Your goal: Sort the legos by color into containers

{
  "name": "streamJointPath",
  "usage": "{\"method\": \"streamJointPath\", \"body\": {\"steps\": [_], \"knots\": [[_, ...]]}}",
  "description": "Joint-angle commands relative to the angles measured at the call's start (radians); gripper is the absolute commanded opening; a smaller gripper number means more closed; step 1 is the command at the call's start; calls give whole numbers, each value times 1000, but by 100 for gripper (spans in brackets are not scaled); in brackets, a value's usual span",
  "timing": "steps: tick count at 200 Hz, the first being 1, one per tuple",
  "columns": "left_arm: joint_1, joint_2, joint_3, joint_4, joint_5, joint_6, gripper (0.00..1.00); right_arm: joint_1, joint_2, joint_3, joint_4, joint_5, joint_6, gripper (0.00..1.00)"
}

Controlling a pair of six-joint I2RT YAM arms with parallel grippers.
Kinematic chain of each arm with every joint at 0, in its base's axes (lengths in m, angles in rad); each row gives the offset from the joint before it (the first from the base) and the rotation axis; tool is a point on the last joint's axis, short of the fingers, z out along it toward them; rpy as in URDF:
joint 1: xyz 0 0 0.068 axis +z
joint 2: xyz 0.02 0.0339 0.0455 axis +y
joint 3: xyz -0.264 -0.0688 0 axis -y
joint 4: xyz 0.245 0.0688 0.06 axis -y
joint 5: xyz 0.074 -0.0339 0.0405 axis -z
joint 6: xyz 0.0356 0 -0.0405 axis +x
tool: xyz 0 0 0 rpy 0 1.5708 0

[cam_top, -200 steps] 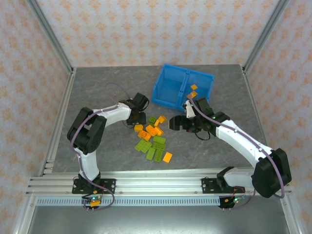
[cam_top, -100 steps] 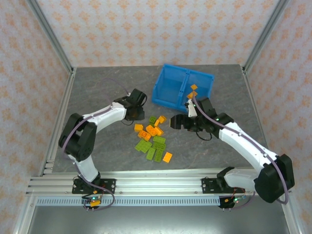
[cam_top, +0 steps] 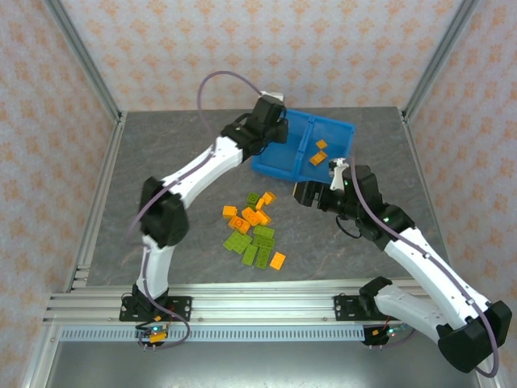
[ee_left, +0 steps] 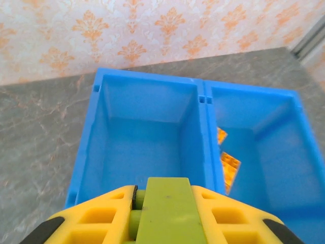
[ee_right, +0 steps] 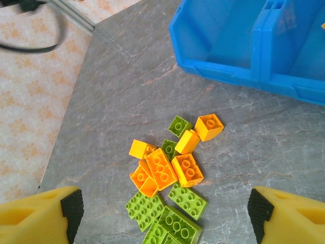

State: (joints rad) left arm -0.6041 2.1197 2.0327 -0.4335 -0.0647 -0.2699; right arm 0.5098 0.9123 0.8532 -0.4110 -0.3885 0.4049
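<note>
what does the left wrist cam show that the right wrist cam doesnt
Left wrist: the left gripper shut on a green lego, and orange legos in the right compartment. Right wrist: the open right gripper above the loose pile of orange and green legos. Both: the blue bin and the grey table.

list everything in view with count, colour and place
bin: one, translucent blue, two compartments, far middle of the table
orange legos in bin: two, orange, right compartment
loose orange legos: about seven, orange, pile near the bin
loose green legos: about six, lime, same pile
held green lego: one, lime, above the bin's left compartment
table: one, grey marbled
left gripper: yellow fingers, shut on held green lego
right gripper: yellow fingers, open, right of the pile
</note>
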Motion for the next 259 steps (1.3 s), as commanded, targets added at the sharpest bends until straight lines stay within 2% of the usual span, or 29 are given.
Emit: {"method": "streamJointPath", "body": {"steps": [1,28,44,61,87,122,140,166,203,236,249,259], "knots": [[1,162,160,-92,-88,84,15,3,-29,-19,0,59,24,86],[-2,344,379,-178,-85,87,15,3,-32,-31,-1,68,28,86],[-2,394,434,-206,-72,70,17,3,-32,-35,1,71,25,86],[-2,395,422,-194,-69,61,21,4,-32,-31,-2,71,17,87],[-3,380,409,-189,-59,58,43,3,-30,-32,0,76,14,87],[-9,313,370,-173,-63,71,50,3,-27,-35,14,73,24,87],[-18,260,341,-167,-69,82,50,3,-27,-32,14,72,26,87],[-38,121,205,-132,-84,87,50,3,-28,-28,11,74,26,87],[-66,-186,-210,-27,-69,112,50,3,-27,-22,2,58,23,87],[-65,-398,-512,-71,-53,143,50,3,-17,-26,4,34,15,88],[-59,-427,-563,-121,-58,152,50,3,-8,-28,11,27,17,88],[-45,-421,-575,-163,-6,153,52,3,5,-27,19,20,20,89]]}}
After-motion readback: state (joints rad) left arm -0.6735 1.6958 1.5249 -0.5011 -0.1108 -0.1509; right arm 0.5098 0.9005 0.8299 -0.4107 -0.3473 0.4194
